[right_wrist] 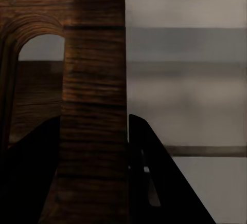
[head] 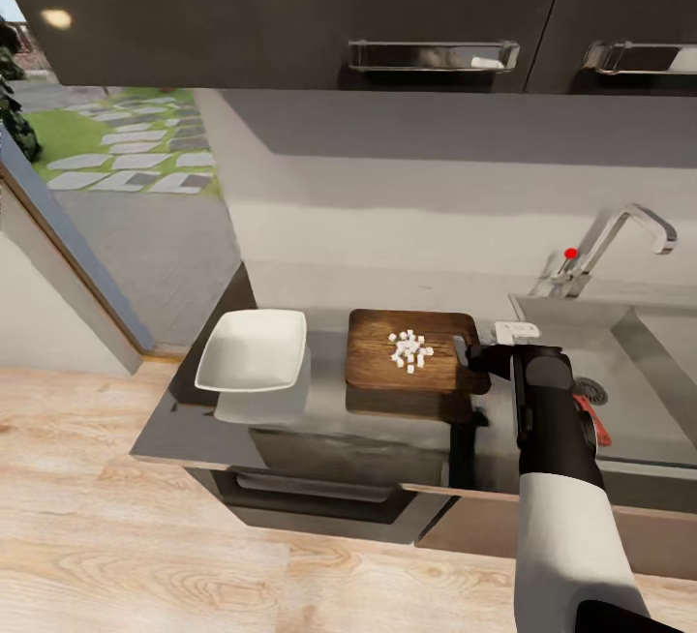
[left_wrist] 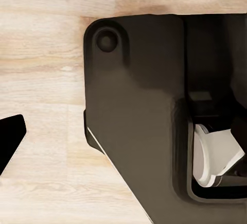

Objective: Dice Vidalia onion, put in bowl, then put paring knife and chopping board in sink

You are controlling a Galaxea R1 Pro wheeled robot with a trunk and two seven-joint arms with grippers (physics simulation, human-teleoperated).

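The wooden chopping board point(head: 387, 362) is held just above the countertop with a small heap of white diced onion point(head: 409, 349) on it. My right gripper point(head: 471, 354) is at the board's right end, shut on its handle. In the right wrist view the handle strip point(right_wrist: 92, 80) runs between the two dark fingers point(right_wrist: 154, 178), which press against its sides. A white square bowl point(head: 254, 350) stands left of the board. The paring knife point(head: 592, 420), red-handled, lies in the sink point(head: 639, 362), partly hidden behind my right arm. One dark fingertip point(left_wrist: 10, 142) of my left gripper shows over the floor.
A faucet point(head: 620, 236) rises behind the sink. Dark wall cabinets point(head: 387, 4) hang above the counter. A glass door opens to a garden at the left. The left wrist view looks down on the wood floor point(left_wrist: 41, 80) and my dark base point(left_wrist: 139, 106).
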